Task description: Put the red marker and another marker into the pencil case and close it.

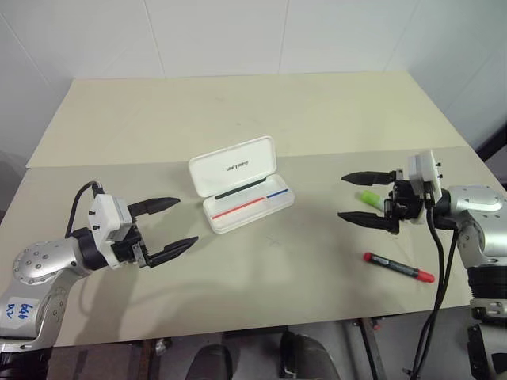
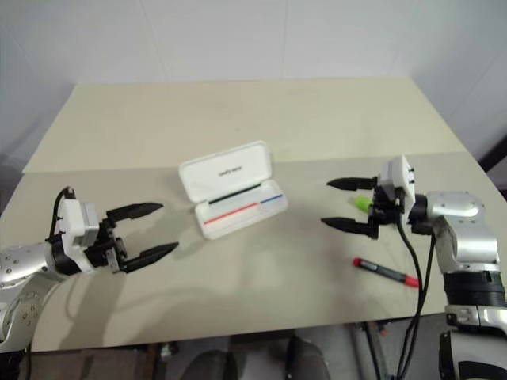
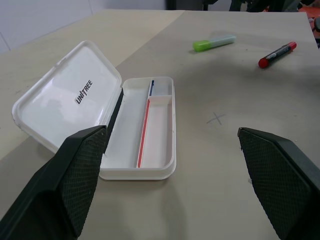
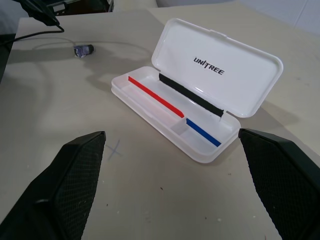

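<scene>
So the big beige table top takes up most of the head view, its far edge running along the white wall at the top of the frame and its near edge cutting across the bottom. Loads of bare surface in the upper half, plus open stretches lower centre between the two arms.

Dead centre sits the flat white hard-plastic pencil case with rounded corners, lid flipped up and back, dark UNITREE lettering on the inside of the lid, thin red and blue stripe in the tray. The tray has nothing in it.

The left gripper hangs at lower left of the frame, black fingers spread wide apart, pointed toward the case, touching nothing. The right gripper is at centre right, fingers also wide apart and not gripping anything.

The slim red marker, red ends with black middle, lies on the table at lower right, well apart from the case. The stubby lime-green-capped marker lies at centre right, seen in the gap between the right gripper's fingers; can't tell if anything touches it.
</scene>
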